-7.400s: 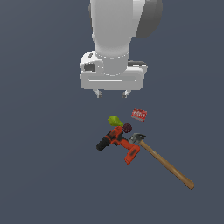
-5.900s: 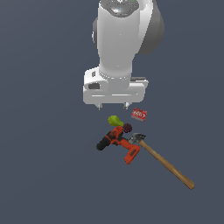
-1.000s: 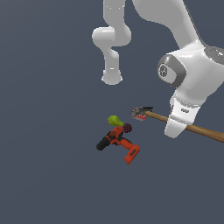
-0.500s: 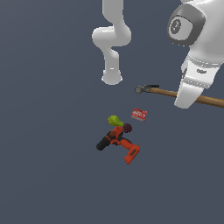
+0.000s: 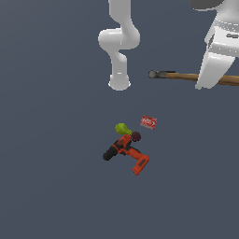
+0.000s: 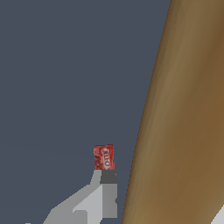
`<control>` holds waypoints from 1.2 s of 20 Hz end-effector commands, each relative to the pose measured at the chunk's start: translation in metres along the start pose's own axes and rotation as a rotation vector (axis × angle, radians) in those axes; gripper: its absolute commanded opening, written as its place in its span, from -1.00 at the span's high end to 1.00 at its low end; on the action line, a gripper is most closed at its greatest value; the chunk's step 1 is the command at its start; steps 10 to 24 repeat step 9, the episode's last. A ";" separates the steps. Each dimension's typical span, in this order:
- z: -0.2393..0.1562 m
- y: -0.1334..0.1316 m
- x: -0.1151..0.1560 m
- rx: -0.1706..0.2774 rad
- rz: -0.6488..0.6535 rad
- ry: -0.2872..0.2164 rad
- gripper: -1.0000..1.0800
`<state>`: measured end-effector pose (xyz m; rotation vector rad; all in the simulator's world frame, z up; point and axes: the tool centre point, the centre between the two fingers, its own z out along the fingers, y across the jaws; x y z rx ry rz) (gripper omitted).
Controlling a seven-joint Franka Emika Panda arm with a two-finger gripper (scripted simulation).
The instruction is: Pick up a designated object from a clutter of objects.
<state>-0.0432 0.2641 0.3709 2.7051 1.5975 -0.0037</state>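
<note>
The hammer (image 5: 179,76) hangs level high above the floor at the exterior view's right, its dark head (image 5: 158,74) pointing toward that view's left. My gripper (image 5: 208,79) is shut on its light-brown handle, and the hand covers the held stretch. In the wrist view the handle (image 6: 179,118) fills a broad band, with one grey finger (image 6: 103,197) beside it. The remaining clutter lies far below: an orange-black drill (image 5: 126,152), a green pear-shaped fruit (image 5: 122,128), a dark purple ball (image 5: 136,136) and a small red box (image 5: 148,122).
The arm's white base column (image 5: 119,44) stands at the back, to the exterior view's left of the hammer head. The red box (image 6: 103,157) also shows in the wrist view, far beneath the hand.
The gripper has carried the hammer further up and toward the exterior view's right since a second ago. The drill, fruit, ball and box have stayed where they were.
</note>
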 end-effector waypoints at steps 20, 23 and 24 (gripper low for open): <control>-0.021 -0.006 -0.001 -0.001 0.002 0.002 1.00; -0.021 -0.006 -0.001 -0.001 0.002 0.002 1.00; -0.021 -0.006 -0.001 -0.001 0.002 0.002 1.00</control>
